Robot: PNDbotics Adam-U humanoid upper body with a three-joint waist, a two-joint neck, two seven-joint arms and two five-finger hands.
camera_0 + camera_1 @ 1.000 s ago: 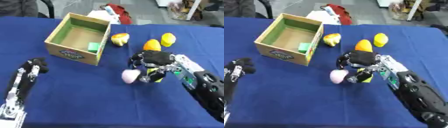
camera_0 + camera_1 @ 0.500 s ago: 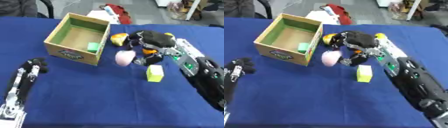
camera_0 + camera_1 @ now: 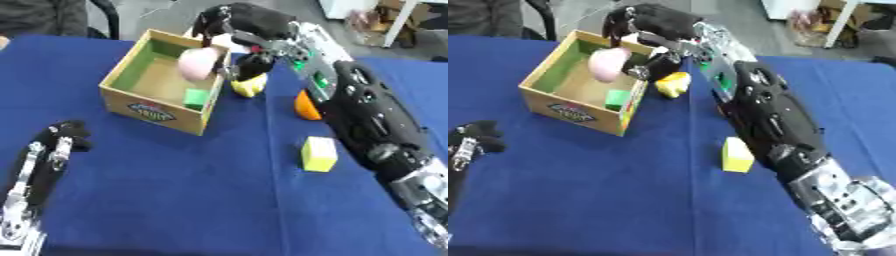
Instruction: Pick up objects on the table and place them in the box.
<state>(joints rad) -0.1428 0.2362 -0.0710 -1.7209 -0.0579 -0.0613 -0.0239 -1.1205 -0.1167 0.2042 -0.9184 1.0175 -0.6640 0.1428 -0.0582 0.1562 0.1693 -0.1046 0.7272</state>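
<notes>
Left hand (image 3: pixel 63 140) hovers above the blue table (image 3: pixel 175 200), below and left of the box (image 3: pixel 162 87), fingers curled in on themselves, holding nothing, well apart from the box's front wall.

Box is open-topped cardboard, green inner walls, a dark printed label on its front face. Inside it, a small green block (image 3: pixel 196 97) lies on the floor against the wall at the box's right.

Pink rounded object (image 3: pixel 198 64) is over the box's right part, well above the rim, pinched between the right hand's thumb and curled fingers. It doesn't touch the rim.

Right hand (image 3: pixel 234 26) is above the box's far right corner, its arm running diagonally from there down past the box's right side to the lower right corner.

Yellow object (image 3: pixel 248 85) lies on the table just beside the box's right wall, partly hidden under the right hand's thumb. Orange object (image 3: pixel 304 106) is further right of the box, mostly hidden behind the arm. Yellow-green block (image 3: pixel 318 153) stands well to the right of the box's front corner and nearer the camera, close beside the forearm.
</notes>
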